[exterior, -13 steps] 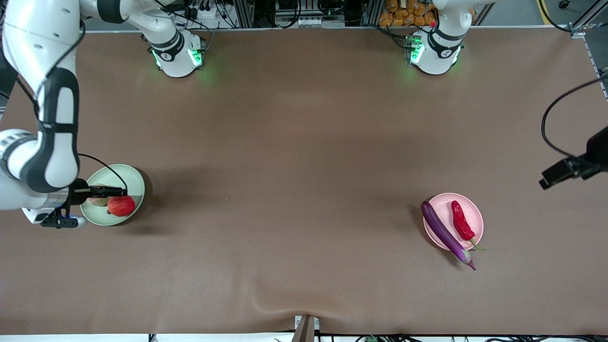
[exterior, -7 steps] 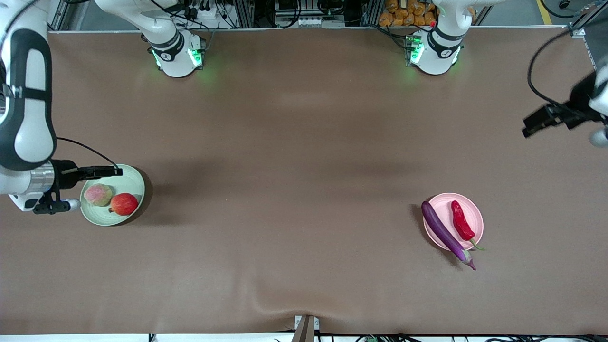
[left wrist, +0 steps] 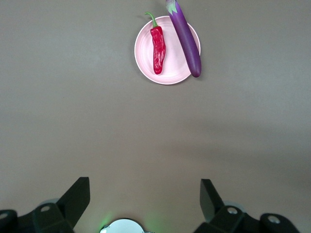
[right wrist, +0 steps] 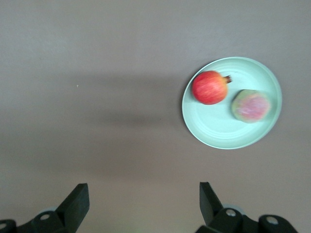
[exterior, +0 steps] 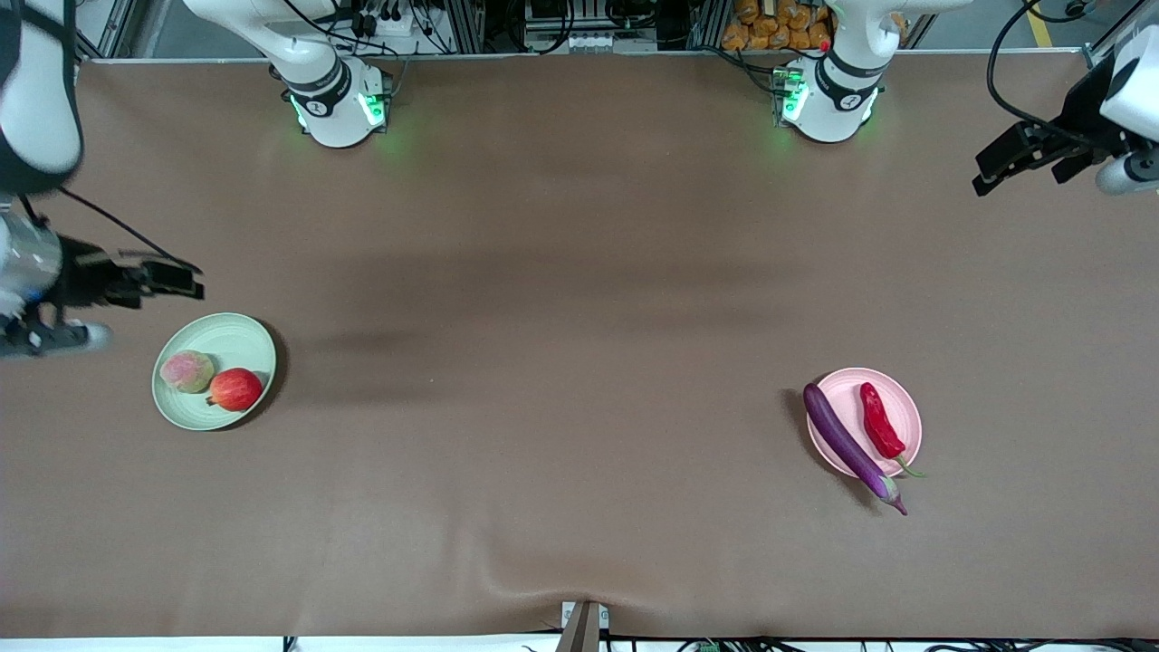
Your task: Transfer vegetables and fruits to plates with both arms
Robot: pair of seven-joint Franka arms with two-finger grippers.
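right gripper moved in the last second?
Yes. The right gripper was over the green plate; it has pulled off toward the robots' bases, fingers open and empty.

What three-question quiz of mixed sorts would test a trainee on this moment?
1. True or false: the eggplant lies wholly inside the pink plate.
2. Which fruit on the green plate lies nearer the front camera: A) pomegranate B) peach-like fruit?
3. Fill in: both the left gripper and the right gripper have their jaws ____.

Key: 1 false, it overhangs the rim; 2 A; 3 open.
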